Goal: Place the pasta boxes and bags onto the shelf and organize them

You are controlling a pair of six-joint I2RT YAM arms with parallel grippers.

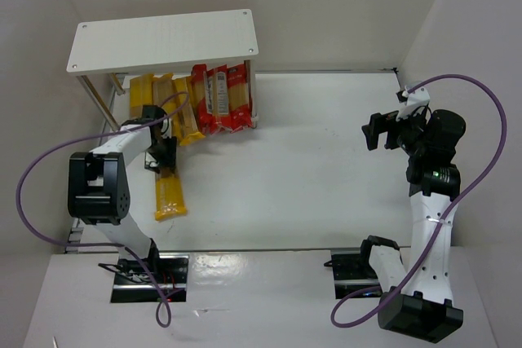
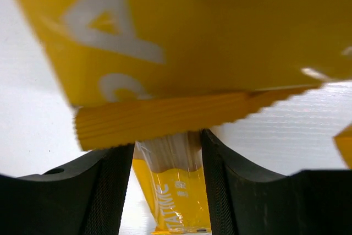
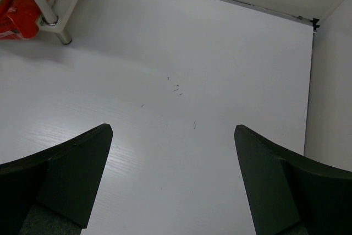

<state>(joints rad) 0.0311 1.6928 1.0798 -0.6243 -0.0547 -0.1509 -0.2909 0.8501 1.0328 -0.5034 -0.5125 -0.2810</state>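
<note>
The white shelf (image 1: 163, 37) stands at the back left on thin legs. Under it lie several yellow pasta packs (image 1: 155, 95) and a few red packs (image 1: 222, 99). One more yellow pack (image 1: 170, 195) lies lengthwise on the table in front of the shelf. My left gripper (image 1: 163, 152) is at its far end, part open around it. In the left wrist view this pack (image 2: 176, 191) sits between my fingers (image 2: 110, 191), with its clear window showing tan pasta. Another yellow pack (image 2: 181, 42) fills the view just ahead. My right gripper (image 1: 375, 129) is open and empty at the right, above the table.
The right wrist view shows bare white table (image 3: 181, 70), a shelf leg (image 3: 55, 23) and a red pack (image 3: 16, 15) at the top left. White walls enclose the table on the left, back and right (image 1: 457, 46).
</note>
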